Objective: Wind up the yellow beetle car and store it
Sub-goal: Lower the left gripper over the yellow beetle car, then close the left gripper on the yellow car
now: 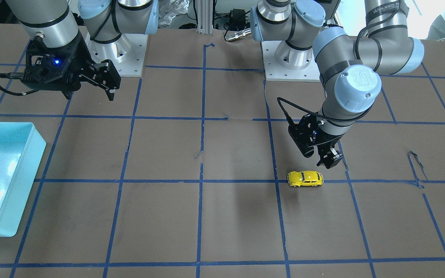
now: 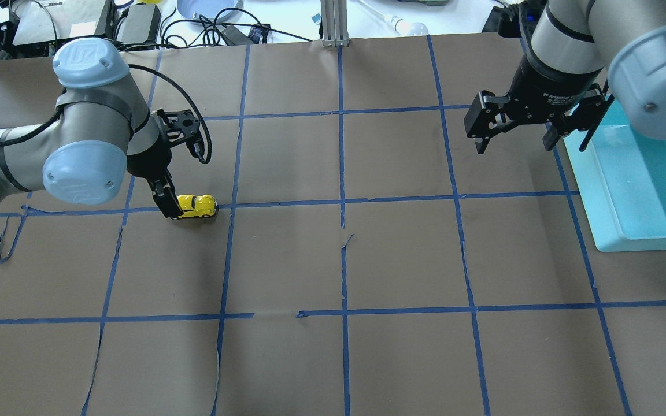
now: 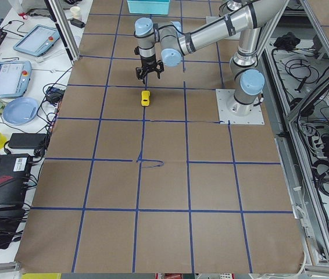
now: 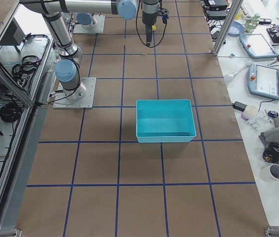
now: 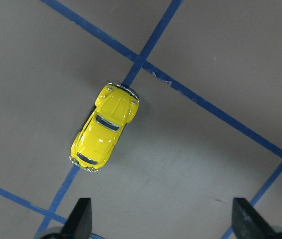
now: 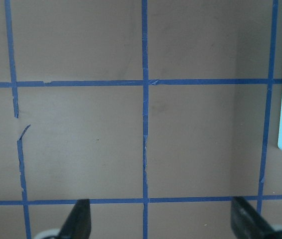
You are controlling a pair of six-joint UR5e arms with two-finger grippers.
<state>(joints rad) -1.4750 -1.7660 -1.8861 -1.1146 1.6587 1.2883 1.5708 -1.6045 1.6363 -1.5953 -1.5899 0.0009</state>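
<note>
Your left gripper (image 5: 162,211) hangs spread wide and empty. In its wrist view, the yellow beetle car (image 5: 105,127) lies on a blue tape line (image 5: 146,50) at eleven o'clock from the gap, clear of both fingers (image 5: 82,214). Your right gripper (image 6: 161,214) is equally wide, holding nothing.

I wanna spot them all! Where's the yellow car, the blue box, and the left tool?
yellow beetle car (image 1: 306,177): front-facing view, on a blue tape line.
blue box (image 4: 164,138): right side view, near the middle.
left tool (image 5: 163,219): left wrist view, midway between its fingertips.
</note>
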